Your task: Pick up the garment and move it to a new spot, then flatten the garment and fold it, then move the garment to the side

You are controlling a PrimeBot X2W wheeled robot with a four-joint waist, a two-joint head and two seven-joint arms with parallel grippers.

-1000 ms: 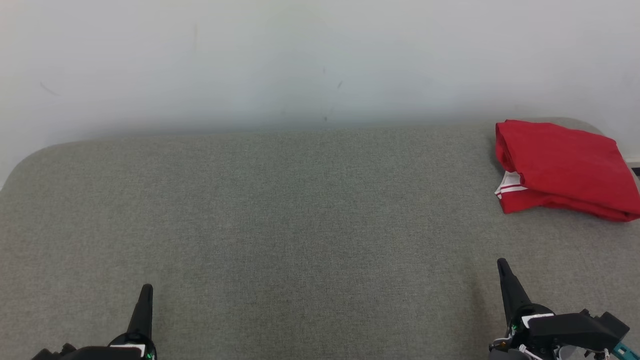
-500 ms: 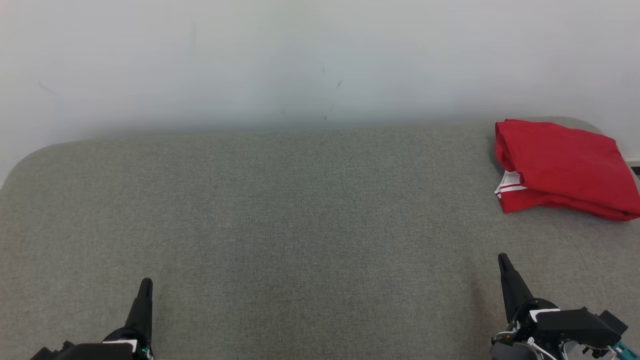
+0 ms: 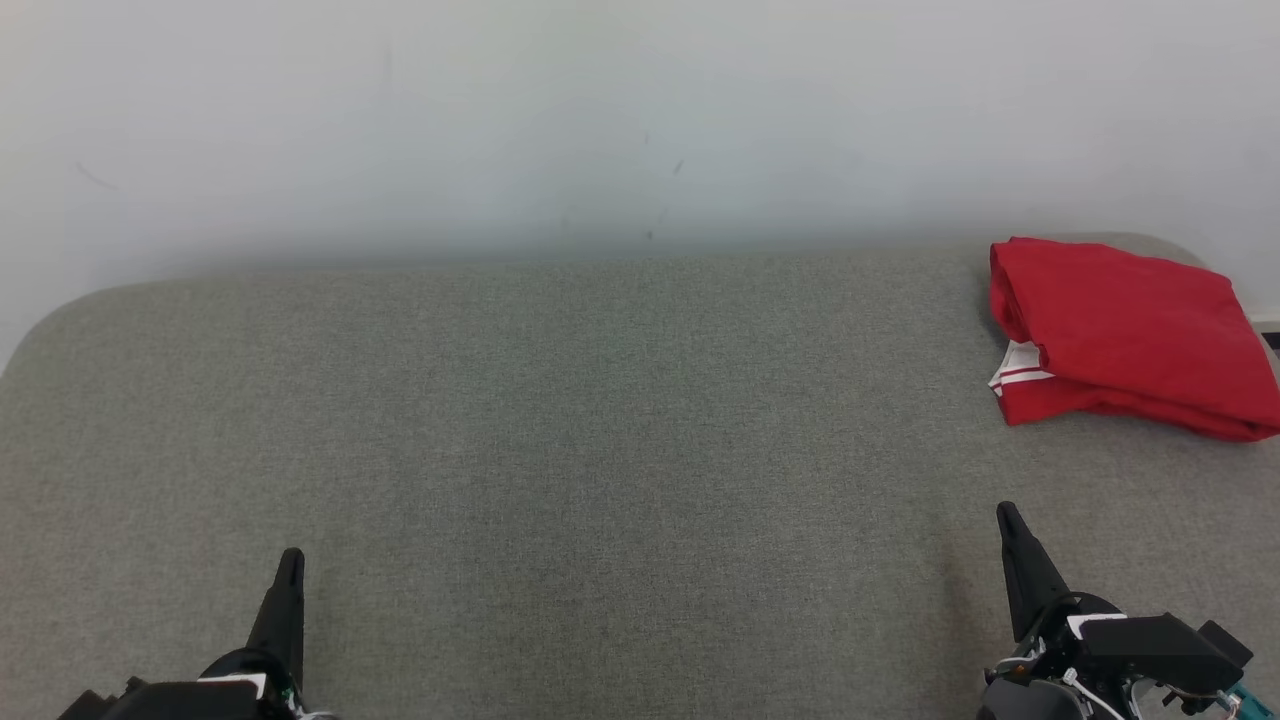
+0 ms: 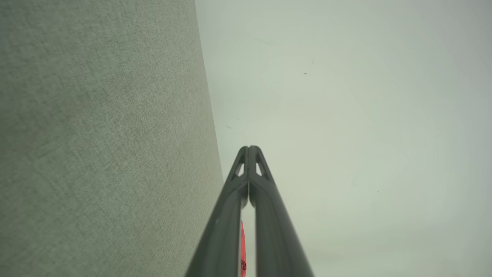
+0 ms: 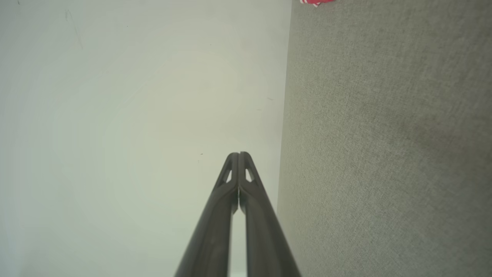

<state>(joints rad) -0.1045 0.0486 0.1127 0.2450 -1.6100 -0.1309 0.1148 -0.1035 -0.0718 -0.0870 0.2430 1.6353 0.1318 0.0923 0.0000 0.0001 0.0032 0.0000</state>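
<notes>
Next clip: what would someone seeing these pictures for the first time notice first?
The folded red garment, with a bit of white striped trim at its left edge, lies at the far right of the grey fabric surface, close to the white wall. Low at the near edge, the left gripper and the right gripper are each shut and hold nothing.

1. Folded red cloth garment [image 3: 1125, 330] lies on the grey fabric-covered surface [image 3: 600, 420], in its far right corner.
2. Plain white wall [image 3: 600, 110] stands behind the surface.
3. Left gripper [image 3: 291, 556] is over the near left part.
4. Right gripper [image 3: 1006, 512] is over the near right part, before the garment and well apart from it.
</notes>
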